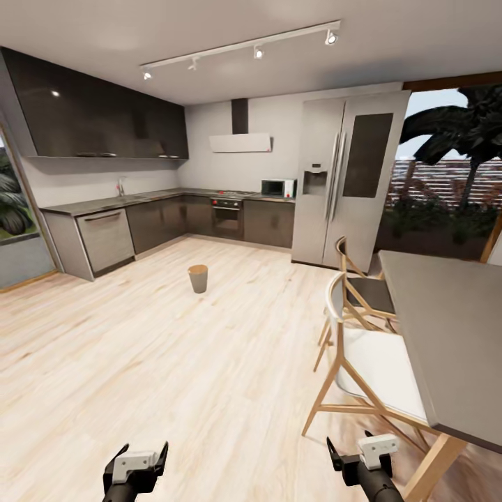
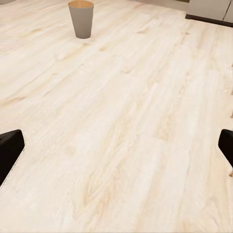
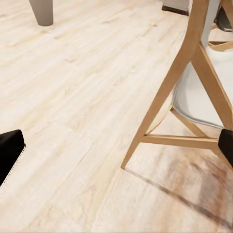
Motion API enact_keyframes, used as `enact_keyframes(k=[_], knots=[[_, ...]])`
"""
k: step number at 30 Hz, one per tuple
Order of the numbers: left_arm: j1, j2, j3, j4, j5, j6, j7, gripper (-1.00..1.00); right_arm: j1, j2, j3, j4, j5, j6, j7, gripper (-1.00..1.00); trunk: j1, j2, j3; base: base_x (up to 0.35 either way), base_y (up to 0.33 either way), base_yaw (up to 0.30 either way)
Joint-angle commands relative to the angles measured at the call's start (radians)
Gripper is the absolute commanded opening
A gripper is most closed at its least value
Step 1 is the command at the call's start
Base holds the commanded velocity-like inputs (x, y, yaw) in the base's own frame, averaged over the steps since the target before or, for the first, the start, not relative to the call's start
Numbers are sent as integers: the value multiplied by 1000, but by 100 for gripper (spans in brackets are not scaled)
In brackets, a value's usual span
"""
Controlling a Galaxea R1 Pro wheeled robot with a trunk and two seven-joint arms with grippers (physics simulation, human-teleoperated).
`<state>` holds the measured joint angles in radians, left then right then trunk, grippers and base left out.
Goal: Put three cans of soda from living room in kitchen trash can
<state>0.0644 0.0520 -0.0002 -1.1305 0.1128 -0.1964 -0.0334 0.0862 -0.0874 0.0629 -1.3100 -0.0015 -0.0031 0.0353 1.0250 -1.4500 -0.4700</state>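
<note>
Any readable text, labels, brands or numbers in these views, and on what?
None can be read.
Microwave: front panel too small and blurred to tell.
Fridge: dispenser panel shows no legible marks.
Oven: nothing legible.
Trash can: plain wall, no label.

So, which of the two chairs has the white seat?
The nearer chair, closest to the right gripper; the farther chair, toward the fridge, has a dark seat.

Bright even render; ceiling spotlights [image 1: 258,51] lit; soft shadows.
</note>
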Motion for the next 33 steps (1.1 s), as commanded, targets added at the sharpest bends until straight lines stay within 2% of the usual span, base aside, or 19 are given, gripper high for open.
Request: enact_keyframes(k=[1, 12, 33], knots=[[0, 0, 0, 0, 0, 0, 0, 100, 0, 0, 0, 0, 0, 0, 0, 100, 0, 0, 0, 131, 263, 0], [-1, 0, 3, 0, -1, 1, 0, 100, 0, 0, 0, 0, 0, 0, 0, 100, 0, 0, 0, 166, 256, 0], [-2, 0, 3, 1, -2, 2, 2, 100, -1, 0, 0, 11, -1, 0, 1, 100, 0, 0, 0, 256, 231, 0]])
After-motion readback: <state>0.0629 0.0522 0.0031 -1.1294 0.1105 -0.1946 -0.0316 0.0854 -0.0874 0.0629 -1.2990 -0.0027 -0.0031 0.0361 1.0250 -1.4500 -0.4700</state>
